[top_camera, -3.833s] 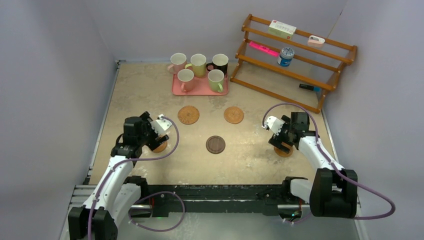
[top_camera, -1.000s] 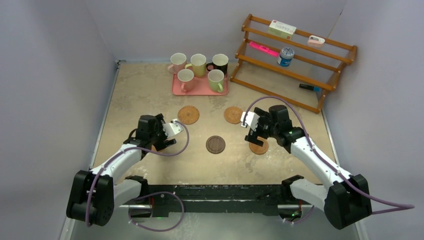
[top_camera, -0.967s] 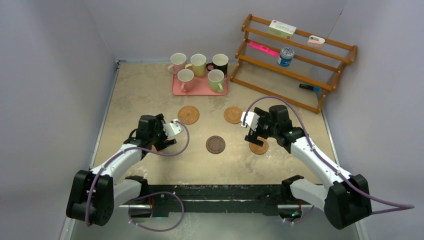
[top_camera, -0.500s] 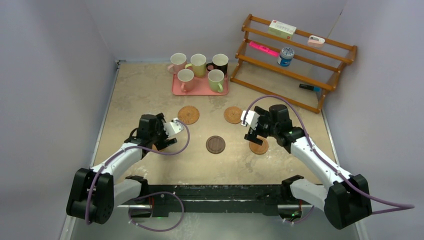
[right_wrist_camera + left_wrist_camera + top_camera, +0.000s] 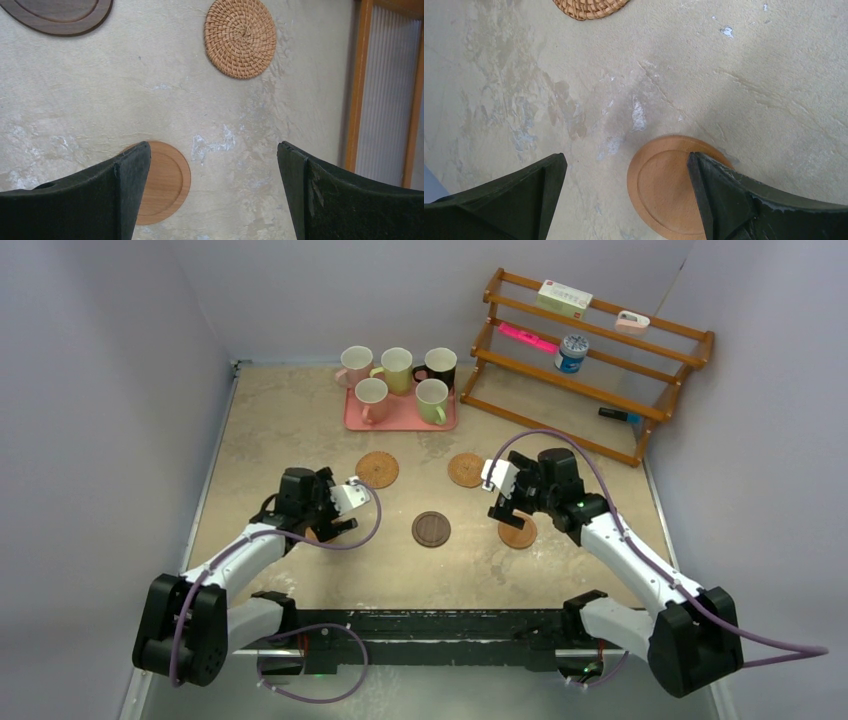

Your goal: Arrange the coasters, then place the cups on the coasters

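Five cups stand on the pink tray [image 5: 400, 422] at the back: two pink [image 5: 355, 365], one yellow [image 5: 396, 368], one black [image 5: 440, 367], one green [image 5: 432, 400]. Two woven coasters [image 5: 377, 469] [image 5: 467, 469] lie mid-table, with a dark brown coaster [image 5: 431, 529] nearer. My left gripper [image 5: 626, 162] hangs open over the table; a smooth tan coaster [image 5: 664, 190] lies flat, partly under its right finger [image 5: 749, 200]. My right gripper [image 5: 214, 147] is open too, and another tan coaster [image 5: 167, 180] lies by its left finger [image 5: 100, 200], free of the jaws.
A wooden rack [image 5: 590, 360] stands at the back right, holding a small blue-and-white can [image 5: 571, 352], a box and a pink item. Grey walls close the table on three sides. The rack's frame [image 5: 387, 85] shows at the right edge of the right wrist view.
Since the earliest frame the right arm has come inward and its tan coaster now lies nearer the dark one. Over the last second the arms have moved only a little.
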Motion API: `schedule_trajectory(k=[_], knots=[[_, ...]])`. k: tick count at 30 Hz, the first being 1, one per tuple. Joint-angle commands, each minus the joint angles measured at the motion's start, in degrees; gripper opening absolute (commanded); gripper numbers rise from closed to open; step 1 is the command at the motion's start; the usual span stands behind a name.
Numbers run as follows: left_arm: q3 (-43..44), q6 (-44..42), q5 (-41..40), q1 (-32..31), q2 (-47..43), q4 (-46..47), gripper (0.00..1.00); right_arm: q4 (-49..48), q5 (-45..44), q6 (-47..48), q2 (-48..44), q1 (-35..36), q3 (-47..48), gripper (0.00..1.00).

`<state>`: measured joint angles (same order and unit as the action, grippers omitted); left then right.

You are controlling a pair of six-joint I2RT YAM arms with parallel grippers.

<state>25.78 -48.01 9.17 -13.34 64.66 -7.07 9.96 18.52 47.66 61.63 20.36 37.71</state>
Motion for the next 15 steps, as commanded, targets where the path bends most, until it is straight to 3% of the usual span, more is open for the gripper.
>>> schedule_trajectory(k=[1, 8, 15], knots=[[1.6, 2.1, 2.4, -0.9, 0.6, -2.3, 1.00, -1.0, 0.5, -0.8, 1.5, 0.4, 2.0, 0.98], [2.6, 3.4, -1.0, -0.8, -3.6, -1.8, 1.00, -5.1, 1.6, -2.3, 6.1, 2.1, 2.7, 0.98], [3.9, 6.2, -4.5, -0.7, -6.2, -1.3, 1.00, -15.6, -2.8, -4.2, 11.5, 10.0, 2.6, 0.98]])
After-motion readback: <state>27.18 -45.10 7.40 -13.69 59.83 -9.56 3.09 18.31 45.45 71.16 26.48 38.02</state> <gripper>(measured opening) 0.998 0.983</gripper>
